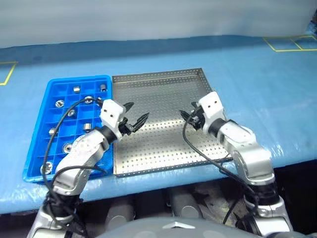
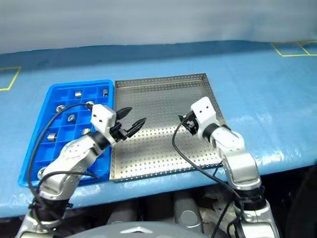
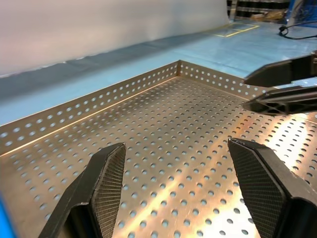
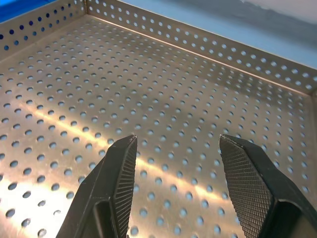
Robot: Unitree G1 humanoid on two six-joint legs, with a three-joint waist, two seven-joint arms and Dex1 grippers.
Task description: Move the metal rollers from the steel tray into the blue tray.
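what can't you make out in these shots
- Blue tray: its near right compartments lie behind the left arm in the head views, so their contents are hidden.
- Metal rollers: too small to count surely or see their holes.
- Steel tray: its near right corner lies behind the right arm.

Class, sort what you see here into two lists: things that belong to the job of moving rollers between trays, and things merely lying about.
Belongs to the job:
metal rollers, all in the blue tray's compartments
steel tray, no rollers visible on it
blue tray
left gripper, open
right gripper, open

Just lying about:
blue table cover
yellow floor-style markings on the cover
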